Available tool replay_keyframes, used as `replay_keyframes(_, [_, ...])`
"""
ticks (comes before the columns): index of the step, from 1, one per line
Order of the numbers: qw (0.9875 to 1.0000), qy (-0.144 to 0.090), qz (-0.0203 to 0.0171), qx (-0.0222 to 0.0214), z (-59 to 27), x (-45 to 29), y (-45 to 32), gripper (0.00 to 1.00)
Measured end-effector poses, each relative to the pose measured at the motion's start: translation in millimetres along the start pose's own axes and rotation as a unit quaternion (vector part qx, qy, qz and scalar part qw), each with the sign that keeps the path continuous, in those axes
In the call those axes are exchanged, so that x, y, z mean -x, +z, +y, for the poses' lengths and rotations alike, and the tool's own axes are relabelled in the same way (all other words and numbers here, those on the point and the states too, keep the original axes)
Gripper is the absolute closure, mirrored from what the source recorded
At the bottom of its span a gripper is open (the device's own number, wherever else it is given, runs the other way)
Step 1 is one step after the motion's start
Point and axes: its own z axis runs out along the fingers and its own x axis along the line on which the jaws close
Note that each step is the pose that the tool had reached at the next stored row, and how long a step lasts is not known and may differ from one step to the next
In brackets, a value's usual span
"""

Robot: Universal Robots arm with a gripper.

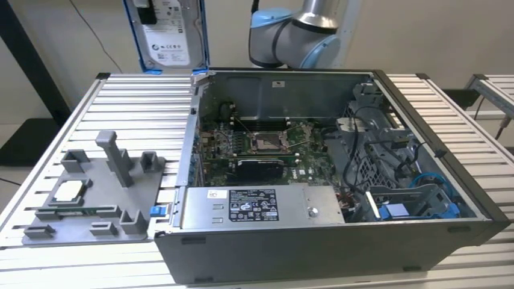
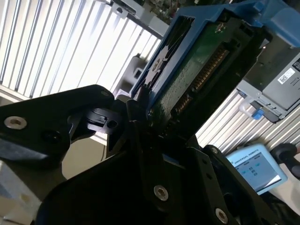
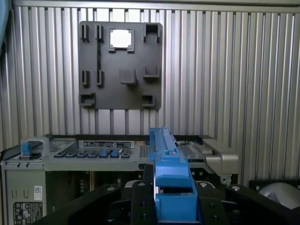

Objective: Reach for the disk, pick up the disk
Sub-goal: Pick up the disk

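Now the disk (image 2: 197, 70) sits clamped between the fingers (image 2: 134, 117).

disk (image 1: 168, 36) silver, blue rails, white label; fixture tray (image 1: 100, 194) grey

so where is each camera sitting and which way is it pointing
Exterior view: off the arm, looking down into the open computer case; arm and raised disk beyond it.
First wrist view: on the arm, looking along the disk's blue edge to the grey tray.
Second wrist view: on the arm, close on the disk's green board.
Both wrist views share the end effector shut on the disk.
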Motion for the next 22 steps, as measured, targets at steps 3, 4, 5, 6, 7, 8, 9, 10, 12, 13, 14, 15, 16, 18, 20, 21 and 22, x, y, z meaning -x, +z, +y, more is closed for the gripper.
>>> replay_keyframes(3, [1.0,0.0,0.0,0.0,-13.5,0.2,0.2,1.0])
replay_keyframes(4, [1.0,0.0,0.0,0.0,-18.4,0.3,0.2,1.0])
replay_keyframes(5, [1.0,0.0,0.0,0.0,-22.9,0.3,0.3,1.0])
replay_keyframes(6, [1.0,0.0,0.0,0.0,-26.8,0.4,0.3,1.0])
replay_keyframes(7, [1.0,0.0,0.0,0.0,-30.8,0.5,0.4,1.0])
replay_keyframes(8, [1.0,0.0,0.0,0.0,-35.1,0.5,0.5,1.0])
replay_keyframes(9, [1.0,0.0,0.0,0.0,-38.9,0.6,0.5,1.0])
replay_keyframes(10, [1.0,0.0,0.0,0.0,-42.8,0.6,0.6,1.0])
replay_keyframes(12, [1.0,0.0,0.0,0.0,-50.8,0.7,0.7,1.0])
replay_keyframes(13, [1.0,0.0,0.0,0.0,-54.8,0.8,0.7,1.0])
replay_keyframes(14, [1.0,0.0,0.0,0.0,-59.0,0.9,0.8,1.0])
replay_keyframes(15, [1.0,0.0,0.0,0.0,-63.2,0.9,0.9,1.0])
replay_keyframes(16, [1.0,0.0,0.0,0.0,-67.9,1.0,1.1,1.0])
replay_keyframes(18, [1.0,0.0,0.0,0.0,-76.8,1.1,1.4,1.0])
replay_keyframes(20, [1.0,0.0,0.0,0.0,-85.7,1.2,1.9,1.0])
replay_keyframes(21, [1.0,0.0,0.0,0.0,-90.3,1.3,2.2,1.0])
replay_keyframes(22, [1.0,0.0,0.0,0.0,-94.8,1.4,2.5,1.0])
